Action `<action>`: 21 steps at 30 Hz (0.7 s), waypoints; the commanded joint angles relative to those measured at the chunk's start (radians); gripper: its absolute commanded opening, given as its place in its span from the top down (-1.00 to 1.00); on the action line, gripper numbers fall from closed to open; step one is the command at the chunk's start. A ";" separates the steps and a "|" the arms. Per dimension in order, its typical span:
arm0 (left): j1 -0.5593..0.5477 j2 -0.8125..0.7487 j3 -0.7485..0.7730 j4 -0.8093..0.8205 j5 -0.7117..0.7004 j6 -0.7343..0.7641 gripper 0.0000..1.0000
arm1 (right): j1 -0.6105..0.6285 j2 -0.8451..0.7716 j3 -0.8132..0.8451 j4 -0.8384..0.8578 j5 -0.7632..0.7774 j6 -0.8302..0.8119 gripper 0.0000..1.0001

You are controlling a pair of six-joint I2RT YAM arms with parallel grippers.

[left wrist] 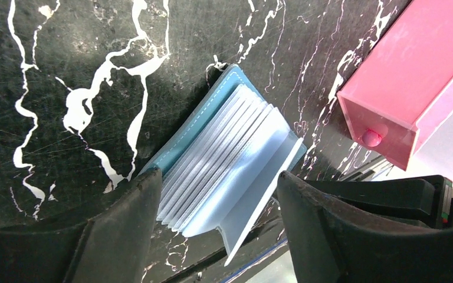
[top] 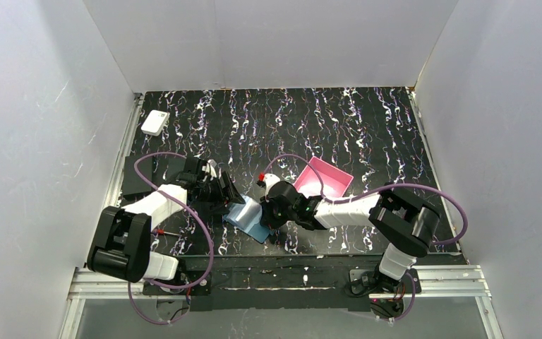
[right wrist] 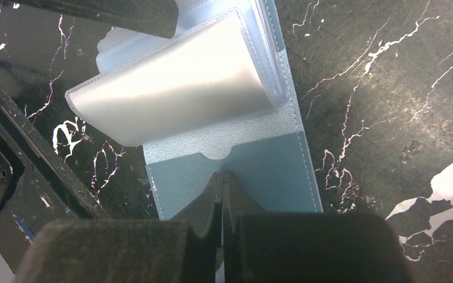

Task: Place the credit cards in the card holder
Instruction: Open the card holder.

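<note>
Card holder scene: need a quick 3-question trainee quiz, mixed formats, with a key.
1. True or false: the card holder lies folded shut.
2. Pick one. The right claw, with its tips at the holder's flat blue pocket, is: A) wide open B) half open C) shut.
3. Short answer: what part of the holder sits between the open fingers of the left claw?

Key
1. False: it lies open, pages fanned out.
2. C.
3. Its clear sleeves.
</note>
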 commanded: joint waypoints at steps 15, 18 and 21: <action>-0.033 -0.177 -0.066 0.048 0.218 -0.111 0.02 | -0.011 -0.008 -0.017 0.057 -0.060 0.055 0.97; -0.038 -0.228 -0.076 0.048 0.235 -0.132 0.01 | -0.021 -0.044 -0.027 0.071 -0.065 0.099 0.97; -0.046 -0.240 -0.085 0.050 0.249 -0.143 0.00 | -0.021 -0.075 -0.015 0.036 -0.052 0.117 0.74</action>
